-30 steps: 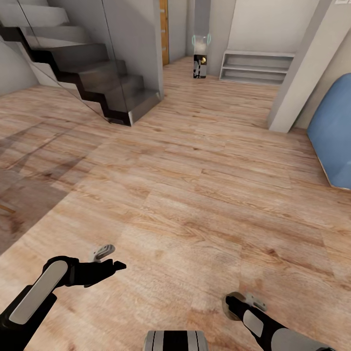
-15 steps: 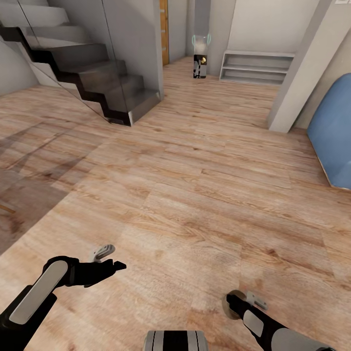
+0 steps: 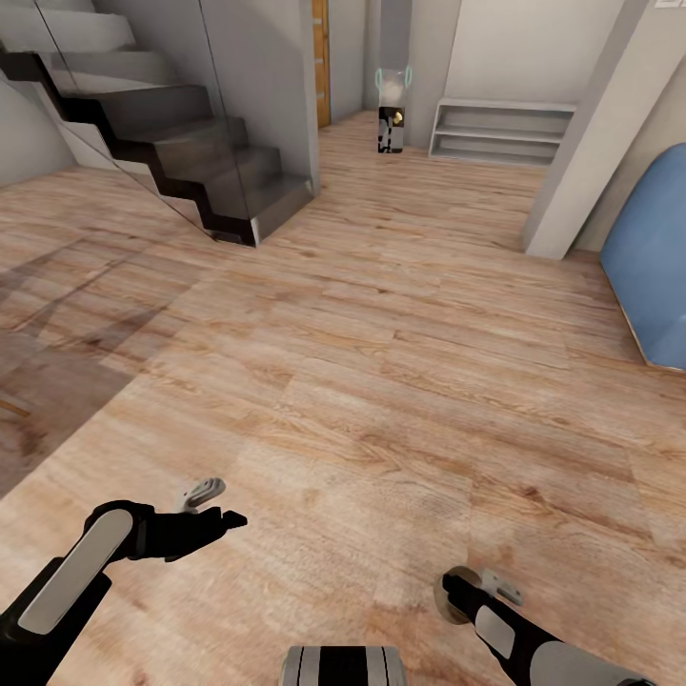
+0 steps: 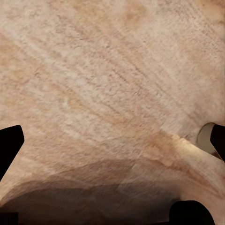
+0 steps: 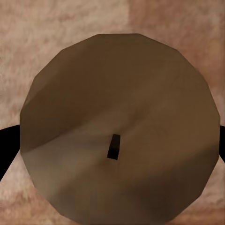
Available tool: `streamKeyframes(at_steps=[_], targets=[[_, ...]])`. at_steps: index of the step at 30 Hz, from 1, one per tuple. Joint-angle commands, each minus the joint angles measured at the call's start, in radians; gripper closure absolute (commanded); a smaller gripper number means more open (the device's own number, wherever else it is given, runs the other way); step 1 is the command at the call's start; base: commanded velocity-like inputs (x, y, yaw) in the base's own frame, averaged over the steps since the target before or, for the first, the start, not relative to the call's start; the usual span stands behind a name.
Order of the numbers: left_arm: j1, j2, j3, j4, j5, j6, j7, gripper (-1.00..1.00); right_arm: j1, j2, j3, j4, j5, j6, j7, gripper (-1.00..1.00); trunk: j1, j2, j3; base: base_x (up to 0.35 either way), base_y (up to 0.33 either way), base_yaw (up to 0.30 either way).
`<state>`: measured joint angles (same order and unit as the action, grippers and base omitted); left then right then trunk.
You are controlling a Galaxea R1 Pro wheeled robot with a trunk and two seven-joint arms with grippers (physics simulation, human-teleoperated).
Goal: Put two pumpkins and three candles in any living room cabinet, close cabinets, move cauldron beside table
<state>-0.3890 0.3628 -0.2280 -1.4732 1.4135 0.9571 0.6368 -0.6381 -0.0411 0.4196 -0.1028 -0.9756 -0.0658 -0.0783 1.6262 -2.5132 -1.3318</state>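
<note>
Right end effector [image 3: 464,593] grips what looks like a brown candle [image 5: 119,126] over plank floor [image 3: 381,381]; left end effector [image 3: 211,505] spread wide.

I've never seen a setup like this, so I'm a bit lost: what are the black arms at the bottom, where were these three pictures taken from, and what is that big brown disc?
These are simulator renders of a wheeled robot with two arms. The big picture comes from a camera on its head, looking down at a wood plank floor, with stairs and a blue rounded object further off. The left gripper hangs open and empty; its wrist camera shows bare floor. The right gripper holds a brown candle. The right wrist camera looks straight down onto the candle's flat top, the big disc, with a short dark wick. The black slivers beside it are the finger edges.
</note>
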Motion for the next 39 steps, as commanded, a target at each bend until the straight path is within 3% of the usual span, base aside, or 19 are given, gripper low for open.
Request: streamKeyframes(at_steps=[1,39], targets=[[-0.001,0.001,-0.002,-0.001,0.01,-0.001,0.01,-1.0,0.0,0.0,0.008,-0.002,-0.01,-0.002,-0.005,1.0,-0.001,0.0,0.003,0.0,0.0,0.0],[-0.001,-0.001,-0.01,0.01,0.01,-0.001,0.014,-1.0,0.0,-0.001,0.007,-0.002,-0.011,0.007,-0.006,1.0,-0.018,0.009,0.15,0.0,0.0,0.0]])
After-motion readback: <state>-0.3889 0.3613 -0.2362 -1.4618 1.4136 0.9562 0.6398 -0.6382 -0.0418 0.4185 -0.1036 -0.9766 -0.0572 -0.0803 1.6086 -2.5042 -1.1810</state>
